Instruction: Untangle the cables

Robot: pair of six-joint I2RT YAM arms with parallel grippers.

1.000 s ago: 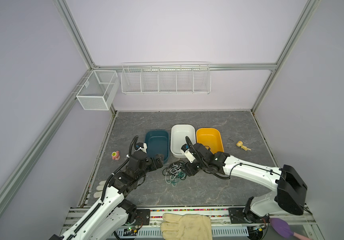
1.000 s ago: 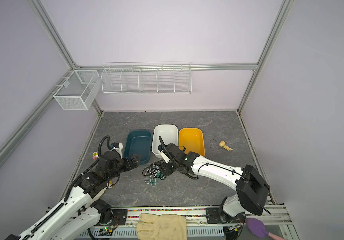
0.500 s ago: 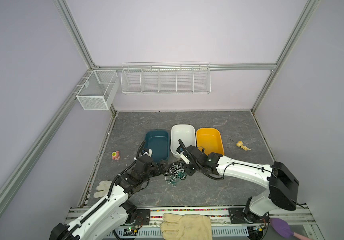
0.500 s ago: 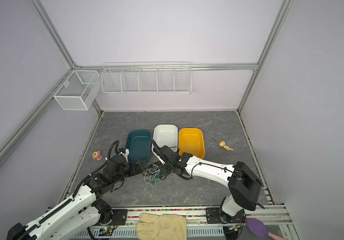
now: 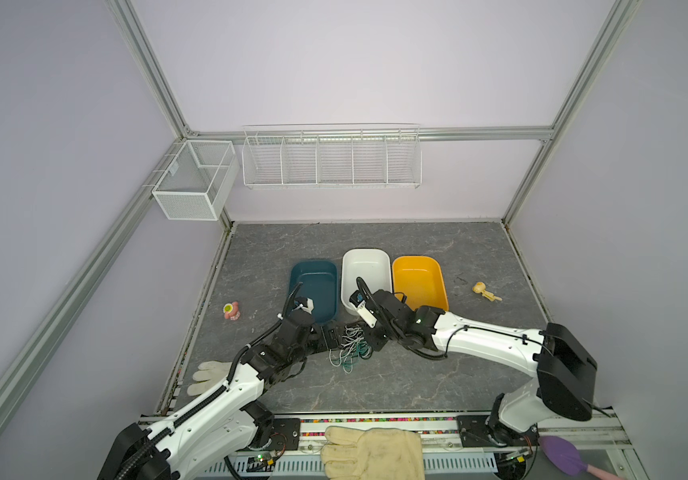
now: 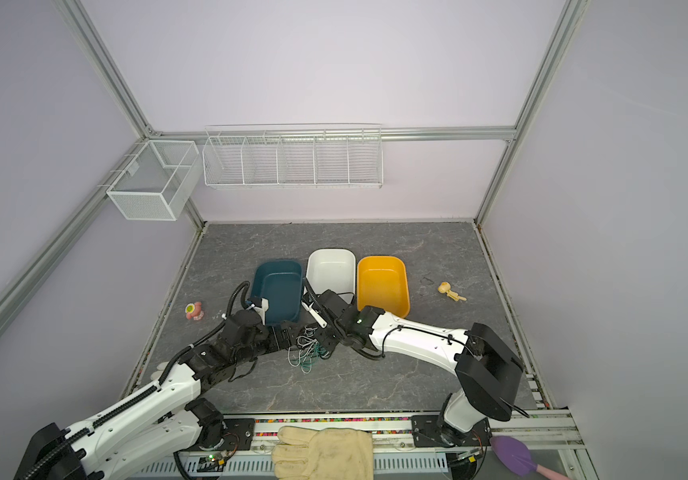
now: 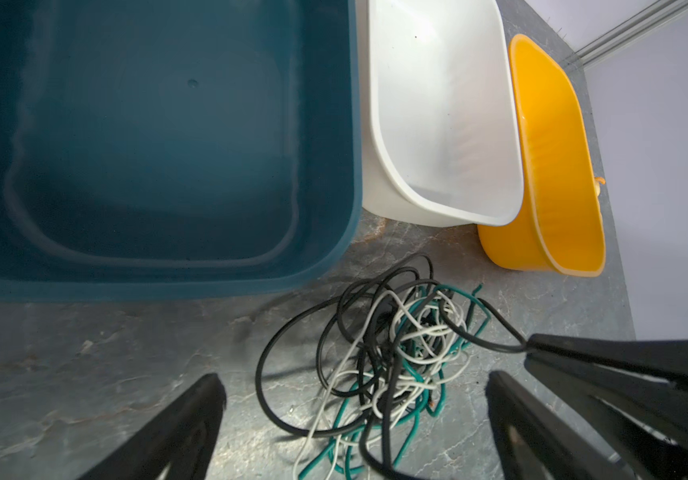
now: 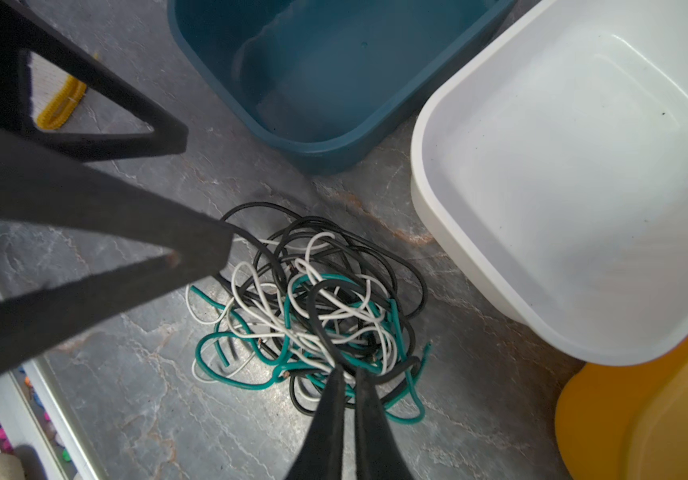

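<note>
Now: right gripper (image 8: 348,374) clenched on black cable (image 8: 320,336) at heap's edge; left gripper (image 7: 352,384) wide open at opposite edge, gripping nothing. Cables (image 5: 348,345) lie tangled on table (image 5: 417,374) between both. Risk: pull drags whole unpinned heap, tightens knots. Beyond, teal bin (image 5: 313,291) and white bin (image 5: 365,270) close: lifted loops may snag rims

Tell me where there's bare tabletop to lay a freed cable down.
Free: the strip between the tubs and the back wall; the stretch between the cables and the front rail. Crowded: before the teal tub and white tub, where the left gripper and right gripper flank the cables.
</note>
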